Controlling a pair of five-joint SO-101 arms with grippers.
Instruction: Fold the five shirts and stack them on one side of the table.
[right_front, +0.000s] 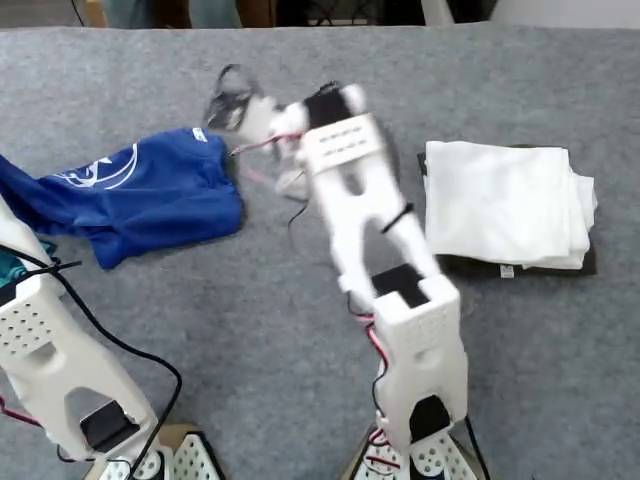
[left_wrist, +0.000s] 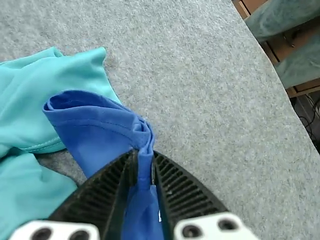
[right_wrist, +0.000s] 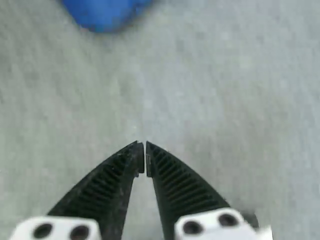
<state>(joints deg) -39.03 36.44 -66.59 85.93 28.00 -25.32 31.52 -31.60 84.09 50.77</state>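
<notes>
Partly hiding a teal shirt (left_wrist: 30, 100), the blue shirt (left_wrist: 95, 130) is pinched by the left hand (left_wrist: 143, 155); right hand (right_wrist: 145, 150) closed, empty.

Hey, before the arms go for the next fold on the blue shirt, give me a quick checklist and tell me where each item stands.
1. Left pincer holds the blue shirt: ok, shut on a pinch of fabric.
2. Right pincer holds the blue shirt: not ok, shut on nothing over the table.
3. Blue shirt lies flat: not ok, bunched.
4. Teal shirt is apart from the blue one: not ok, they overlap.
5. Stack is tidy: ok, the folded white shirt lies on a dark shirt.
6. All five shirts accounted for: cannot tell.
</notes>
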